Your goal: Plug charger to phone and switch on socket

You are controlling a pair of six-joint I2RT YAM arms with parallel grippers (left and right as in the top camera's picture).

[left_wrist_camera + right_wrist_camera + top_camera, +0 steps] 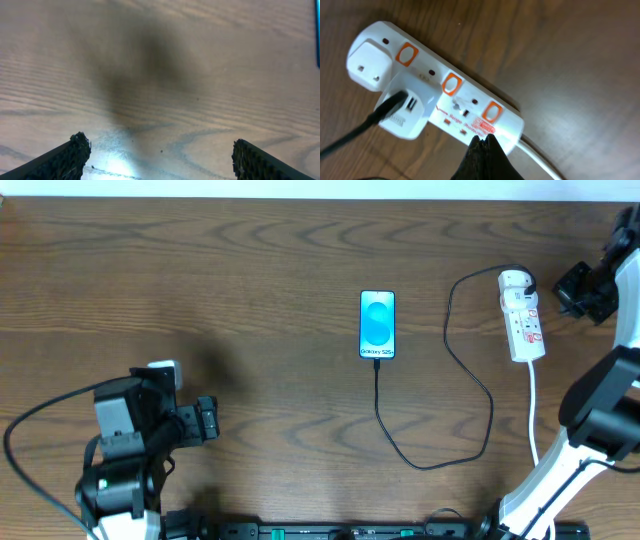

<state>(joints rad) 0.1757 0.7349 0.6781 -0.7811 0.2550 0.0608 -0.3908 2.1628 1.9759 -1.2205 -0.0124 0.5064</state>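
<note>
- The left gripper (pixel 207 421) hovers high over bare wooden table (pixel 250 260), its jaws spread wide with nothing between them. In its wrist view, the two black ribbed fingers (pixel 62 159) sit at the bottom corners, with wood grain, a shadow and the phone's blue edge ahead.
- The phone (pixel 377 324) lies flat, well to the right of the left gripper and well to the left of the right gripper. Its screen is lit blue.
- The charger (pixel 487 402), a thin black cable, meets the phone's near edge. It loops across the table towards the right gripper and runs up into a white adapter (pixel 410 112) on the socket. Whether its tip is seated in the phone cannot be told.
- The socket (pixel 522 315), a white power strip with three orange-red switches (pixel 451 83), lies below and to the left of the right gripper. Its white cord (pixel 534 410) trails off the end nearest that gripper.
- The right gripper (pixel 482 143) is pinched fully closed and holds nothing. Its tips are in the air to the right of the strip, well above it.
</note>
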